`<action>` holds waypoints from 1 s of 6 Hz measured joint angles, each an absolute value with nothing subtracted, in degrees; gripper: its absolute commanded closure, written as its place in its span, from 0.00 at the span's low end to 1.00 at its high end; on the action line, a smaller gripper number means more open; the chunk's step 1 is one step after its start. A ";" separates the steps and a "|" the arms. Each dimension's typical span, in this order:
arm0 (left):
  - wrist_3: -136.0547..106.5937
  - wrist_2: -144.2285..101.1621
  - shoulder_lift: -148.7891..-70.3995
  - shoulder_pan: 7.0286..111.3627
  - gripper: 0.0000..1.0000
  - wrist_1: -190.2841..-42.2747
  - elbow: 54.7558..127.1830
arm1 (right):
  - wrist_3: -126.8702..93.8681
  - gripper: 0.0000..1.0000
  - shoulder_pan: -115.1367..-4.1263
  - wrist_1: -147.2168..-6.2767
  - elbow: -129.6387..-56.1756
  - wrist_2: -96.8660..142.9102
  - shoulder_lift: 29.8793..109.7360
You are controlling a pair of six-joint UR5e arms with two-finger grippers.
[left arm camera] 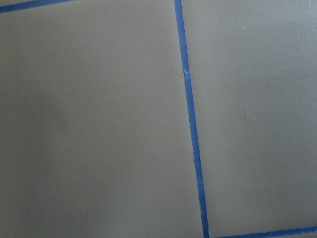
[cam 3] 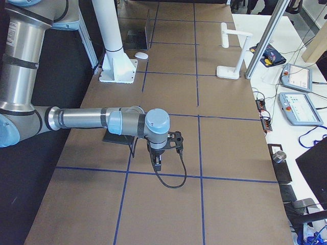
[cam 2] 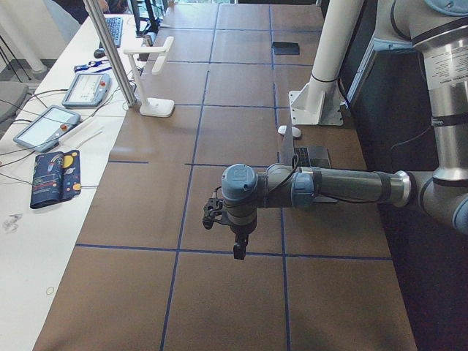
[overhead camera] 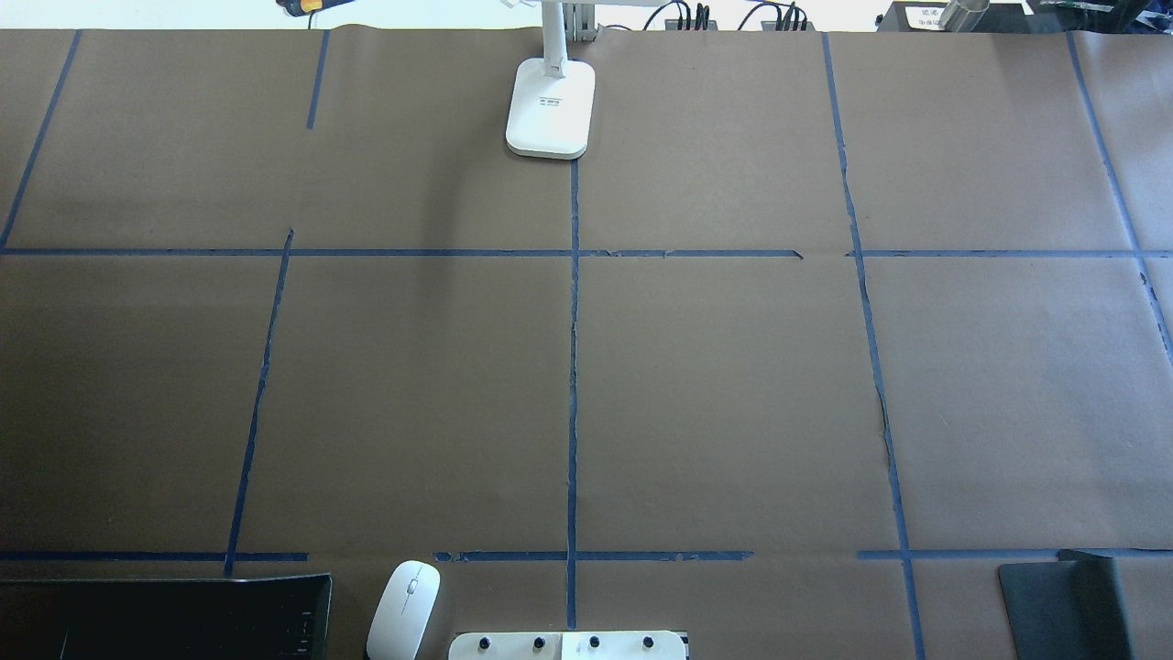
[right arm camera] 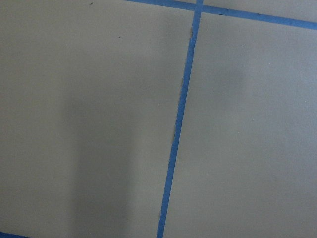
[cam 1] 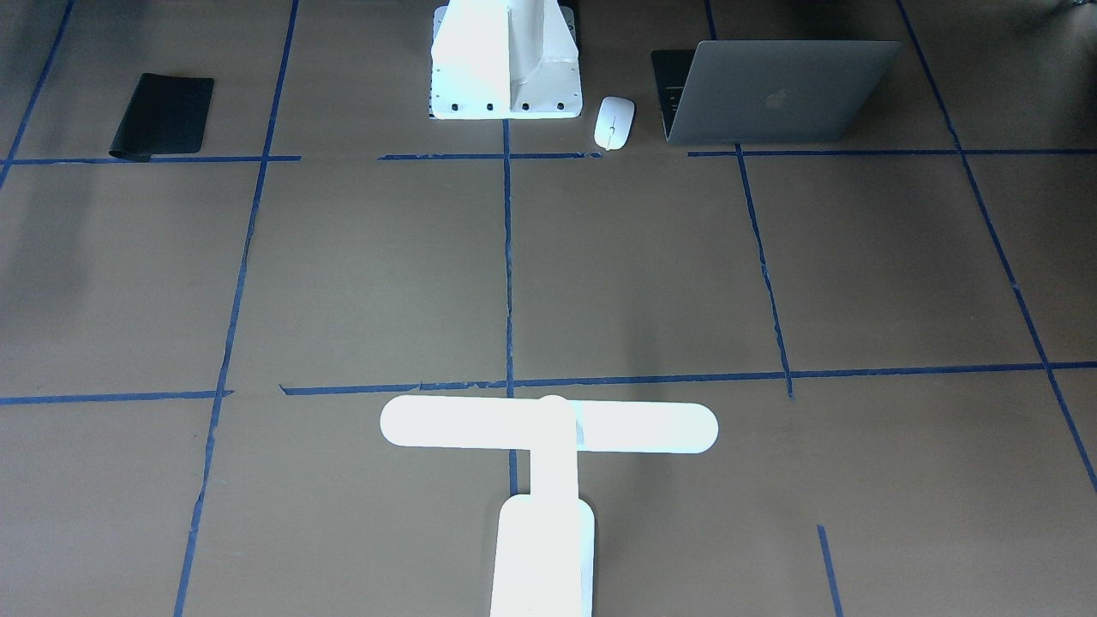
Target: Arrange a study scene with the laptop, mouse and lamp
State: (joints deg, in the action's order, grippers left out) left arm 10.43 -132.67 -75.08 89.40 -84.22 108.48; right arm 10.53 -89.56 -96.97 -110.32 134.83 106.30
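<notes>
**Laptop, mouse and lamp stood on the table, both arms held off at the ends**

The laptop (cam 1: pixel 776 94) sat open at the near edge of the table (cam 1: pixel 643 274), on the robot's left. Its lid was raised, with the logo side turned toward the far edge and a strip of dark keys showing beside it. The mouse (cam 1: pixel 614 122) lay flat just beside the laptop without touching it, between the laptop and the white pedestal (cam 1: pixel 506 64) at the middle of the near edge. The lamp (cam 1: pixel 548 428) stood upright at the middle of the far edge, well apart from the other two. Its long head ran left to right above the stem and the oblong base rested on the paper. A black mat (cam 1: pixel 163 116) lay at the near edge on the robot's right, with one end curled up.

The left gripper (cam 2: pixel 239 253) hung pointing down above the table toward its left end, well apart from the laptop. The right gripper (cam 3: pixel 157 164) hung pointing down toward the right end, out past the mat. Both showed only in the side views, so I could not tell how far apart their fingers were, but neither had hold of anything. Each wrist camera showed only brown paper crossed by blue tape (left arm camera: pixel 190 114).
</notes>
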 measured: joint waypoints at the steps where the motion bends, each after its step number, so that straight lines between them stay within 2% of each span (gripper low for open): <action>1: 10.44 -132.70 -76.76 89.31 0.00 -85.52 108.47 | 10.49 0.00 -89.56 -96.98 -110.42 134.82 106.24; 4: 10.47 -132.78 -81.25 87.12 0.00 -92.14 108.40 | 10.54 0.00 -89.56 -96.94 -110.87 134.82 106.18; 6: 10.56 -136.43 -81.73 81.11 0.00 -99.44 108.97 | 10.55 0.00 -89.56 -96.97 -110.91 134.82 106.19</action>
State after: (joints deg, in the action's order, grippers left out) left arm 10.56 -136.43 -81.73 81.11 -99.44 108.97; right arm 10.55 -89.56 -96.97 -110.91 134.82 106.19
